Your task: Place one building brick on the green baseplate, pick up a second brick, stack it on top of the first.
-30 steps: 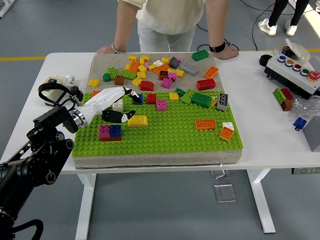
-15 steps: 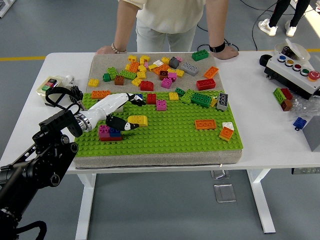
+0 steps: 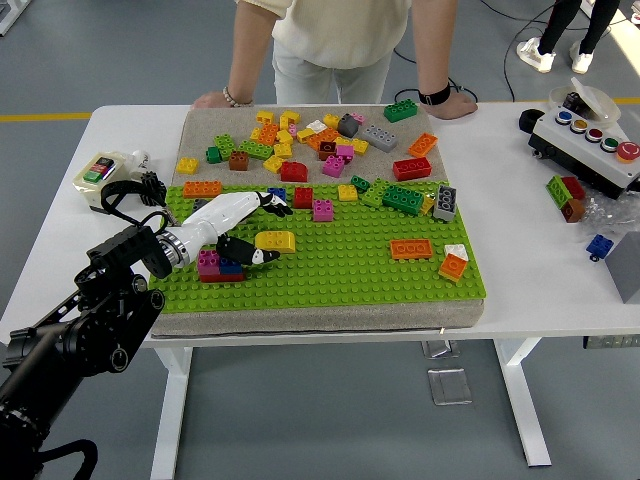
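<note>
Yellow brick (image 3: 275, 241) on the green baseplate (image 3: 350, 270) sits just beside the left hand (image 3: 240, 228), fingers loosely open, empty; I'd guess grasping comes next.

Button box (image 3: 588, 146) at right, person's hands (image 3: 455, 104) on table edge

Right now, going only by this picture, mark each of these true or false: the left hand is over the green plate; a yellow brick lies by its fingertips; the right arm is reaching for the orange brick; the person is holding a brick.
1. The left hand is over the green plate. True.
2. A yellow brick lies by its fingertips. True.
3. The right arm is reaching for the orange brick. False: no right arm is in view.
4. The person is holding a brick. False: both of the person's hands rest on the table's far edge.
</note>
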`<action>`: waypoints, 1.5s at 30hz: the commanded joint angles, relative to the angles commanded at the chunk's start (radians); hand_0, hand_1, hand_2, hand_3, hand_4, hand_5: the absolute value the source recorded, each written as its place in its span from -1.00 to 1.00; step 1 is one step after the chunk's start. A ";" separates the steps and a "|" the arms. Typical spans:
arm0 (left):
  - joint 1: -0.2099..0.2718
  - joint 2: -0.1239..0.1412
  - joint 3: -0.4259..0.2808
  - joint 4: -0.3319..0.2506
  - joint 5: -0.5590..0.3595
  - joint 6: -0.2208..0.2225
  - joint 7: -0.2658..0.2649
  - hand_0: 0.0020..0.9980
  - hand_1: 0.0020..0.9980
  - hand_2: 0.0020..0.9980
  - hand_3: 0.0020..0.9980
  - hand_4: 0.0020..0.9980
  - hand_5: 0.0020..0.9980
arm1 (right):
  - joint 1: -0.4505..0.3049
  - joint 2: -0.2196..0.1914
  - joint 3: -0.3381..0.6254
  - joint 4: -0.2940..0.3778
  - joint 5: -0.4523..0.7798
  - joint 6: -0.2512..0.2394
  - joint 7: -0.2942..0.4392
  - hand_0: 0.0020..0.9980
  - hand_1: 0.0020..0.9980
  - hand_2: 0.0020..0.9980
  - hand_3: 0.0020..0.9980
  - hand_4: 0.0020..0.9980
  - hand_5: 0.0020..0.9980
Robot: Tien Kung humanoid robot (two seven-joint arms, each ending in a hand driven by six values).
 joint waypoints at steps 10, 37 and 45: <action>-0.019 -0.003 0.022 0.047 0.000 0.033 0.002 0.67 0.51 0.42 0.39 0.67 -0.71 | 0.002 -0.001 -0.001 0.000 0.000 0.001 -0.001 0.48 0.32 0.43 0.21 0.85 0.00; -0.031 -0.015 0.042 0.104 0.000 0.067 0.007 0.66 0.49 0.34 0.27 0.51 -0.75 | 0.004 -0.002 0.007 0.000 0.005 0.001 0.001 0.48 0.32 0.43 0.21 0.84 0.00; -0.031 -0.019 0.045 0.113 0.000 0.075 0.009 0.66 0.48 0.32 0.25 0.48 -0.76 | 0.003 -0.001 0.008 0.000 0.006 0.001 0.002 0.48 0.32 0.43 0.21 0.85 0.00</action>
